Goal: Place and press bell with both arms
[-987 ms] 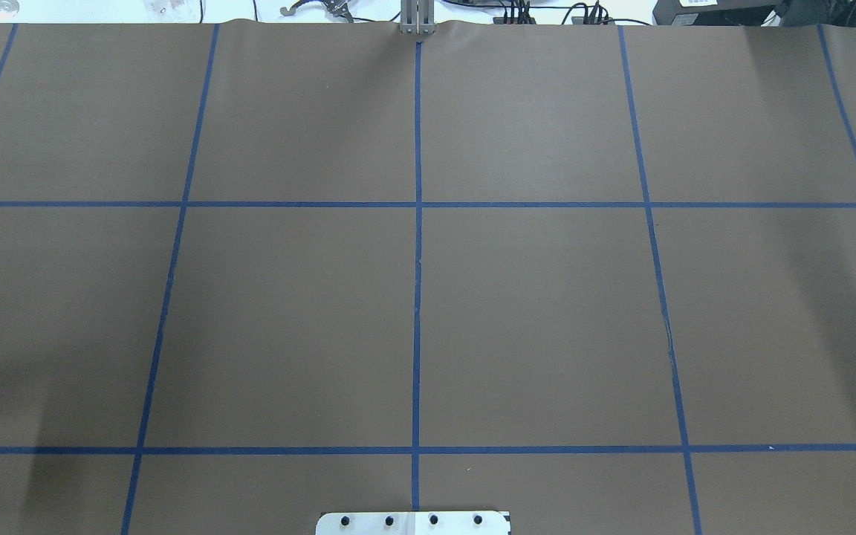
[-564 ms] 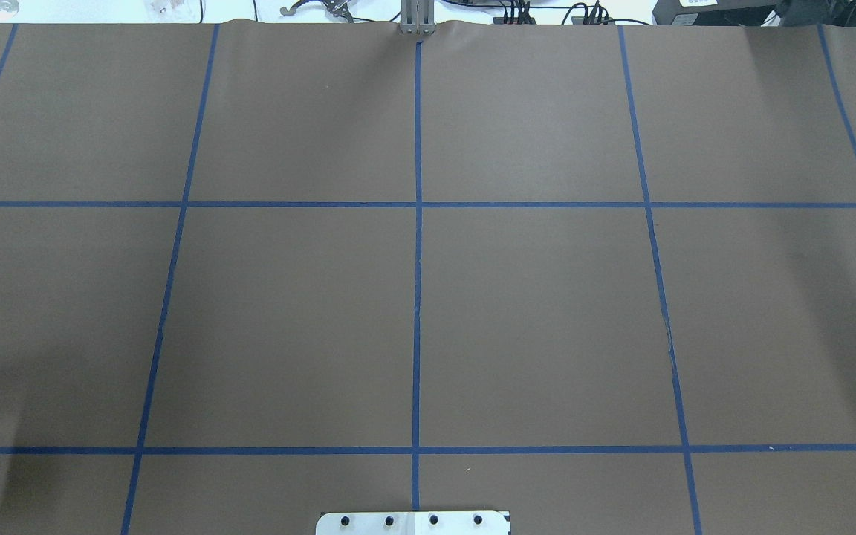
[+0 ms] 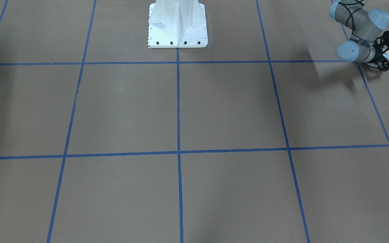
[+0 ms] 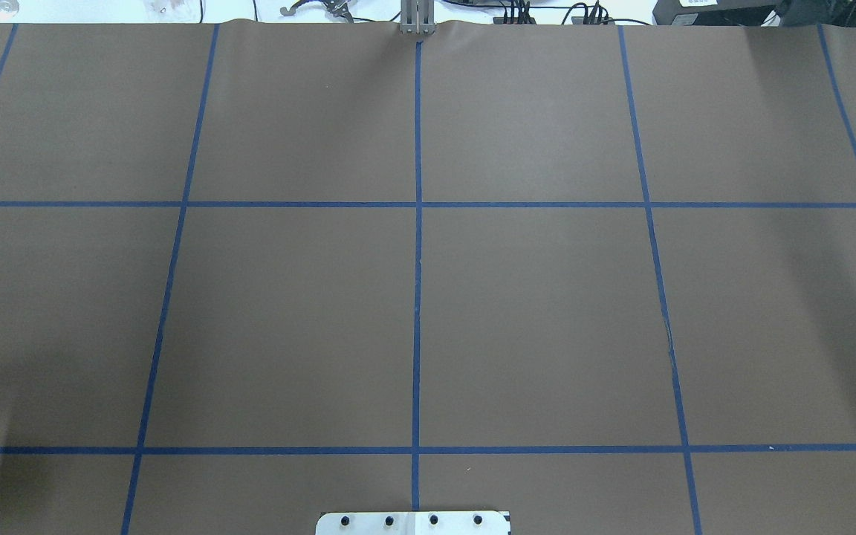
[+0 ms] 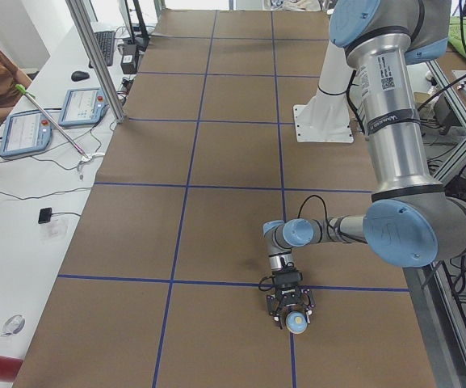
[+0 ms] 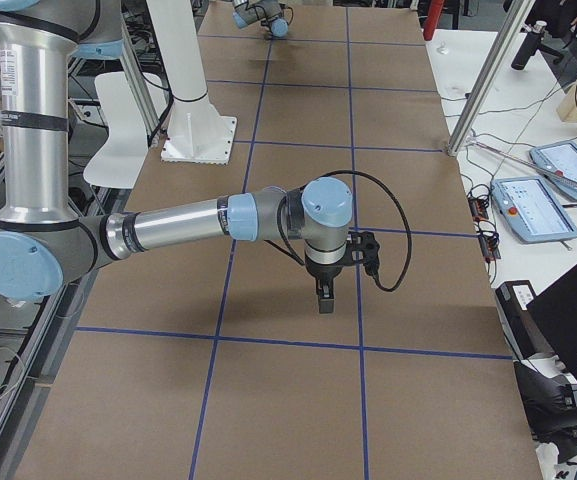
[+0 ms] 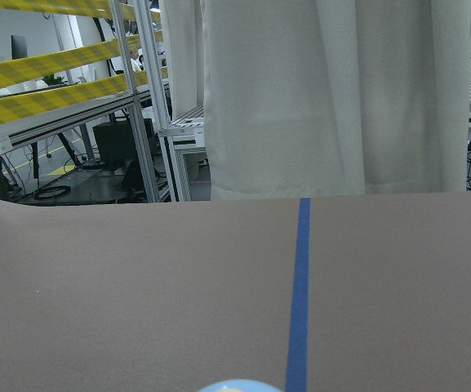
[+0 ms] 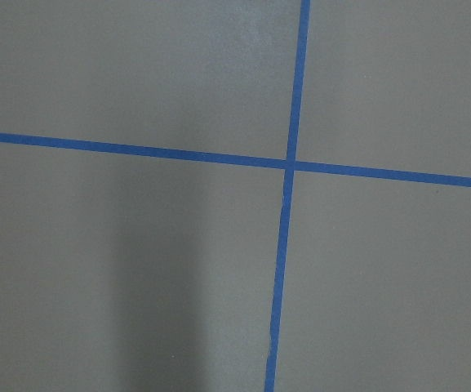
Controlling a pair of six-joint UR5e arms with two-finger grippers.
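The bell (image 5: 297,323), light-blue with a cream rim, sits low at the table between the fingers of my left gripper (image 5: 291,314), near the table's left end. In the front-facing view the left gripper (image 3: 386,51) lies level, its black fingers on either side of the bell (image 3: 385,53). The dome's top shows at the bottom edge of the left wrist view (image 7: 239,386). My right gripper (image 6: 325,298) points straight down a little above the brown table, far from the bell; I cannot tell whether it is open or shut. Neither arm shows in the overhead view.
The white pedestal base (image 3: 177,27) stands at the robot's edge of the table. Blue tape lines (image 4: 417,297) divide the brown cover into squares. An operators' bench with tablets (image 5: 35,129) and an aluminium post (image 5: 95,56) runs along the far side.
In the overhead view the shadow at the lower left has drawn back toward the left edge. Nothing else differs there.
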